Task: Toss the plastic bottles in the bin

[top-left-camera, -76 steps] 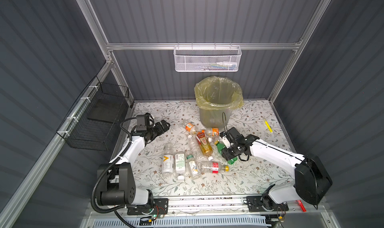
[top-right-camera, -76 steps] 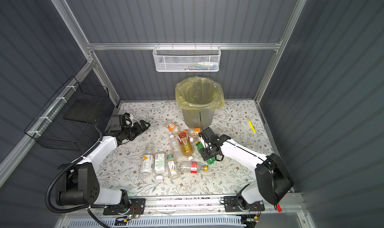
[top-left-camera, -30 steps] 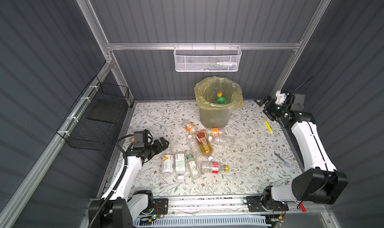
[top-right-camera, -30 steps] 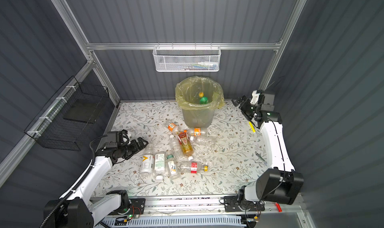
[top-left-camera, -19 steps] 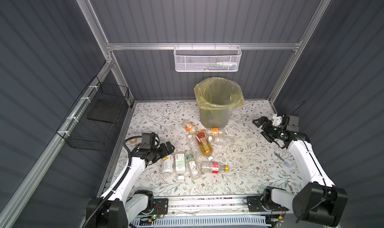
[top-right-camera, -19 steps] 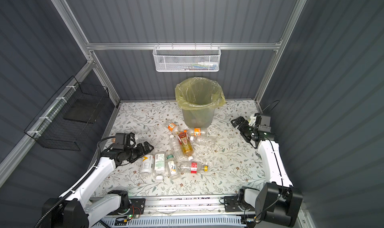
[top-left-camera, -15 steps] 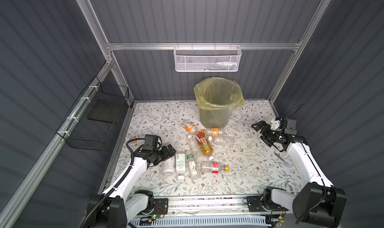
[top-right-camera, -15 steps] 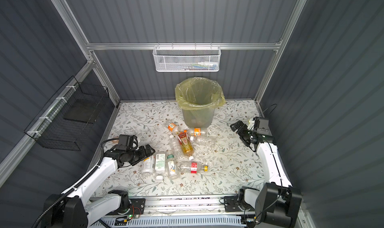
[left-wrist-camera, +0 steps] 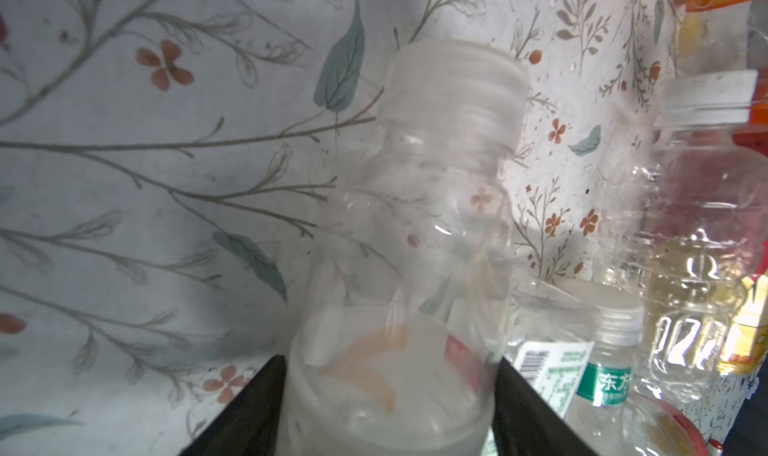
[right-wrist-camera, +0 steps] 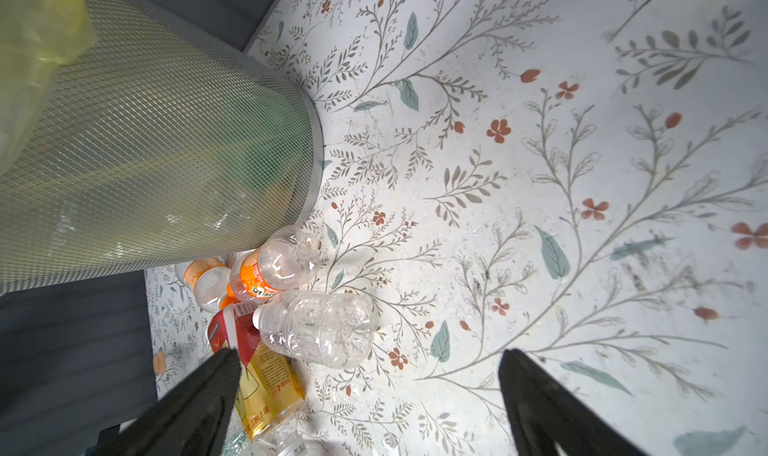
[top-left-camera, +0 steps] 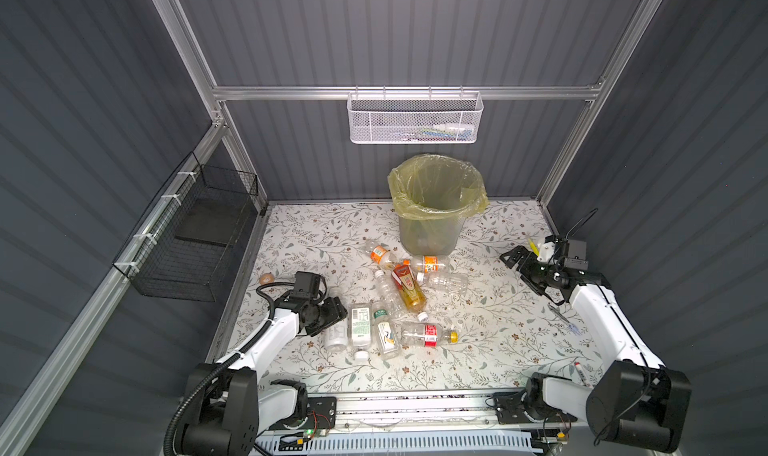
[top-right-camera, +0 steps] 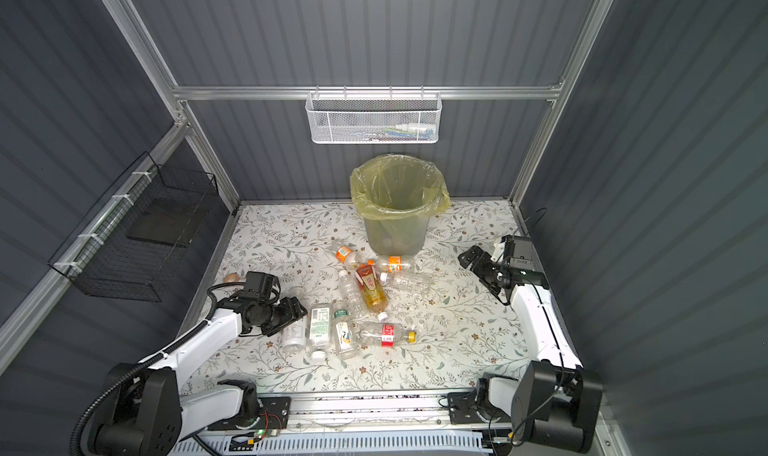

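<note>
Nearest the robot's base, a row of plastic bottles (top-left-camera: 361, 327) lies side by side on the flowered counter (top-left-camera: 498, 341). The left pincer (top-left-camera: 334, 316) sits low at the row's outer end, where one bottle can be taken without shoving its neighbours. In the left wrist view its two black fingers press against either side of a clear bottle (left-wrist-camera: 399, 233) with a white, orange-marked label. They grasp the body crosswise, with the neck pointing away from the wrist. This bottle appears to lie on the counter, so it is probably gripped but not yet lifted. Further in, a looser heap surrounds the amber bottle (top-left-camera: 409, 289), and one orange-labelled bottle (right-wrist-camera: 270, 271) touches the foot of the bin (top-left-camera: 432, 229). The right pincer (top-left-camera: 515, 266) hovers over bare counter beside that heap. Its jaws are spread wide and empty and face the heap, likely ready for the next pick. The bin stands at the back with its yellow liner folded over the rim, holding the mouth open for drops. A green shape shows through its mesh wall.
</note>
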